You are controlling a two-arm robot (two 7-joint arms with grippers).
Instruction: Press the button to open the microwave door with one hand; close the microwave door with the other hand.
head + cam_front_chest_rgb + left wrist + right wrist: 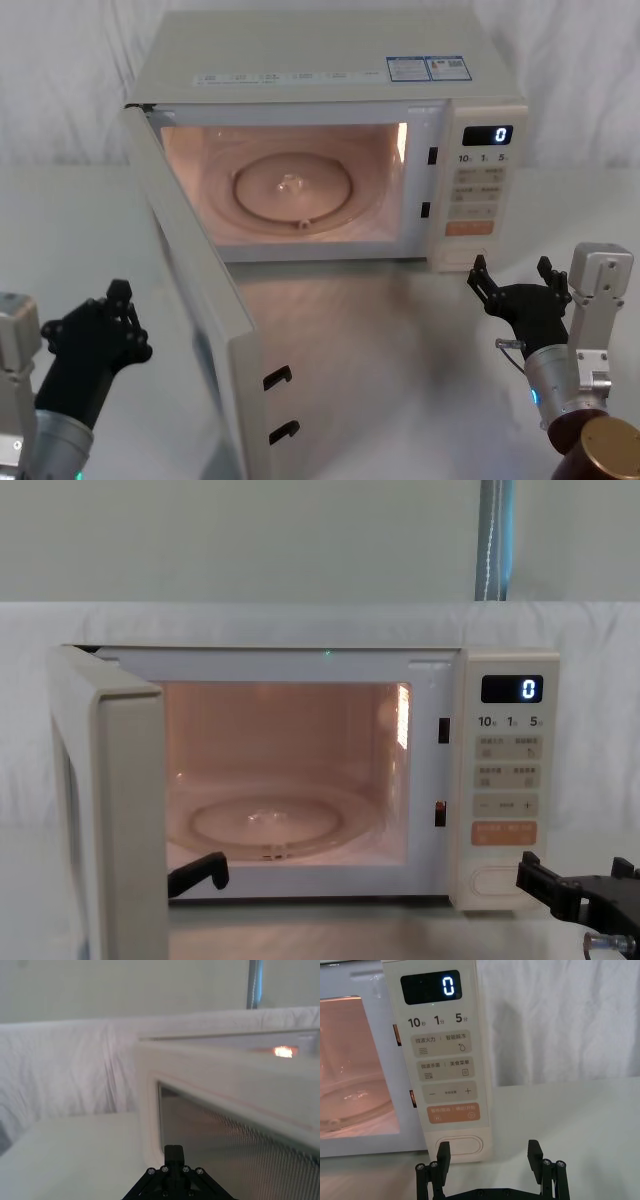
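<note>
- Spread apart and empty, the right gripper (490, 1157) sits just before the button (459, 1145), apart from it.
- Left gripper (110, 315), fingers together, waits outside the swung-open microwave door (205, 300).
- Push that door's outer face squarely, near its free edge, until latched.

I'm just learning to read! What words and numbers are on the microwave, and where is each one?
"0": lit display at the top of the control panel.
"10", "1", "5": printed just under the display, each with a tiny mark too small to read.
"−" and "+": one cream key.
Other key labels, orange key text, top stickers: too small to read.
</note>
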